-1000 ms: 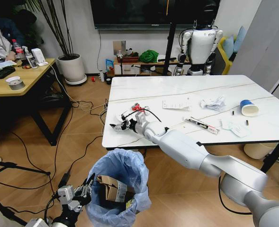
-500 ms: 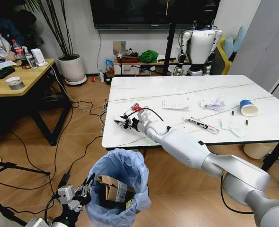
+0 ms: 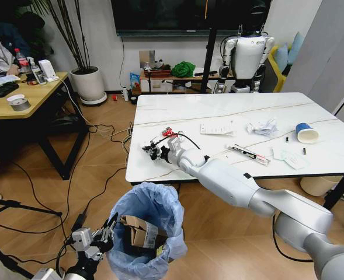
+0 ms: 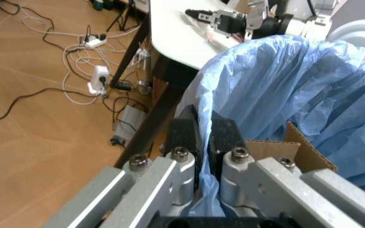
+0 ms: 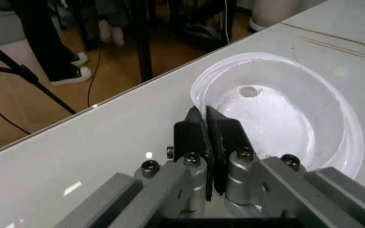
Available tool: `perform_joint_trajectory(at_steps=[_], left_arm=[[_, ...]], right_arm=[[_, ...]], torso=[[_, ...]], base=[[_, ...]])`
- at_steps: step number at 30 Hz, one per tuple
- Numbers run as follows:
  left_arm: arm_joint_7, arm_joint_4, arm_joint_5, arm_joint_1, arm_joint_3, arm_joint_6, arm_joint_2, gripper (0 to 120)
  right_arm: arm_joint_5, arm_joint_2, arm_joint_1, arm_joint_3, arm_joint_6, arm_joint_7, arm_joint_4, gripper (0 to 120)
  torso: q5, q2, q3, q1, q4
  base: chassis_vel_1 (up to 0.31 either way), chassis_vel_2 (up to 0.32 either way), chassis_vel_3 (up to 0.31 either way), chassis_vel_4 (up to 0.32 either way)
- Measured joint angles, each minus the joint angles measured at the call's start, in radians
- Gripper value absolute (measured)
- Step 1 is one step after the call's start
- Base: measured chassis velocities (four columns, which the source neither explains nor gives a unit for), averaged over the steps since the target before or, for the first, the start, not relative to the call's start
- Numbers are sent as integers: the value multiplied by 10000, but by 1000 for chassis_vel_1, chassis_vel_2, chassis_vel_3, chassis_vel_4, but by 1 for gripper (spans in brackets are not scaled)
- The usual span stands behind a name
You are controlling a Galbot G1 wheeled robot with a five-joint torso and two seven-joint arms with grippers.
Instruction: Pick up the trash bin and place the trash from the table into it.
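- Holding the trash bin [image 3: 148, 233] low beside the table [image 3: 312, 105], the left gripper [image 4: 203, 135] is pinched tight on its blue bag.
- Right gripper [image 5: 206, 130] is squeezed on a clear plastic lid [image 5: 284, 114] at the table's near edge.
- Best to lift that lid gently, keeping the grip firm.

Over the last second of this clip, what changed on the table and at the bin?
The right gripper closed on a clear plastic lid near the table's front left corner; a second ago its fingers were spread. The left gripper kept its pinch on the blue bag of the trash bin. The cardboard inside, the paper cup and papers stayed put.
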Motion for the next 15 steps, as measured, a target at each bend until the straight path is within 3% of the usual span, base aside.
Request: perform_joint_trajectory(at_steps=[13, 15], left_arm=[[-99, 87, -18, -229, 285, 20, 232, 0], [-133, 122, -15, -303, 324, 25, 244, 0]], right_arm=[[796, -1079, 48, 102, 194, -8, 1426, 0], [987, -1570, -20, 135, 279, -88, 2010, 0]], torso=[[3, 0, -1, 0, -1], [3, 0, -1, 0, 1]], base=[[0, 0, 0, 0], [0, 0, 0, 0]])
